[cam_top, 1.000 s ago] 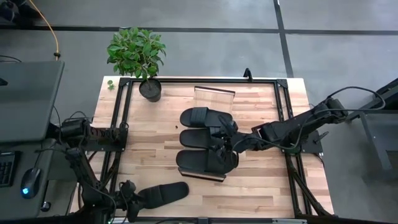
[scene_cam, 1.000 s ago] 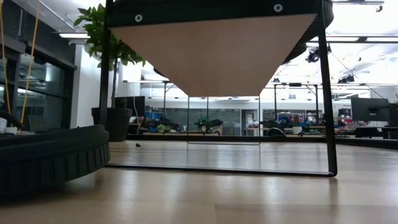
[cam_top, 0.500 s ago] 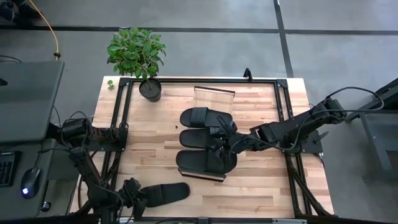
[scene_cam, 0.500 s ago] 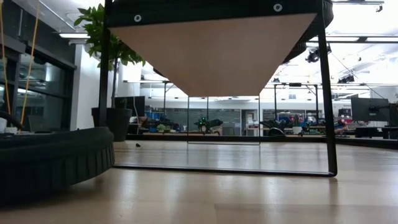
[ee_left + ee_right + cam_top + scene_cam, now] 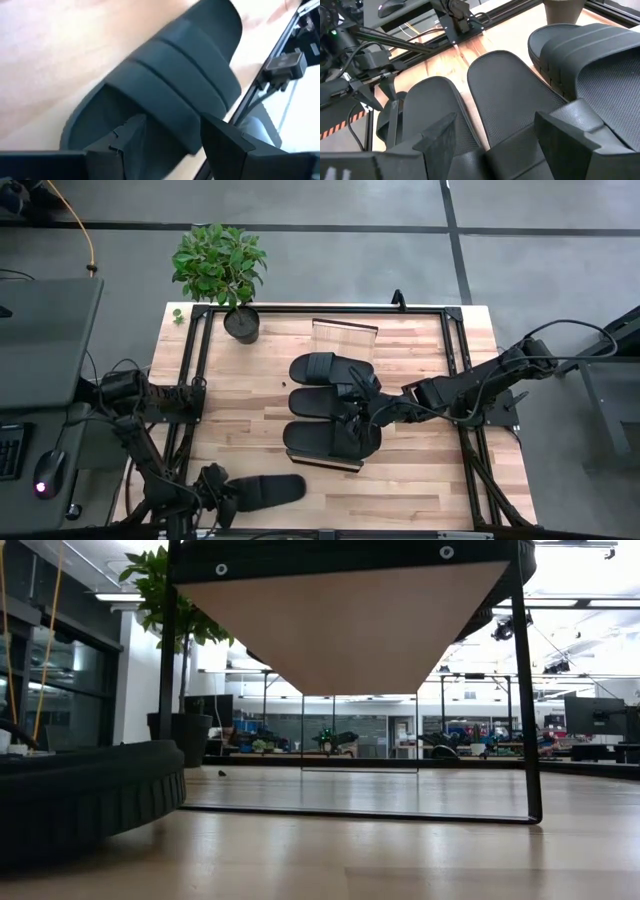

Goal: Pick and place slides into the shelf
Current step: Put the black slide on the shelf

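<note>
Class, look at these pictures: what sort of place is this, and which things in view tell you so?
Probably a robotics lab or workshop: a wooden table fitted with robot arms, a keyboard and mouse beside it, and workbenches with equipment in a large open room behind.

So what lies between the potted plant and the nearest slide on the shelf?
High view: only bare tabletop separates the potted plant from that slide.

Grey floor (image 5: 330, 265) with dark seams — potted plant (image 5: 220, 265) nearby.
</note>
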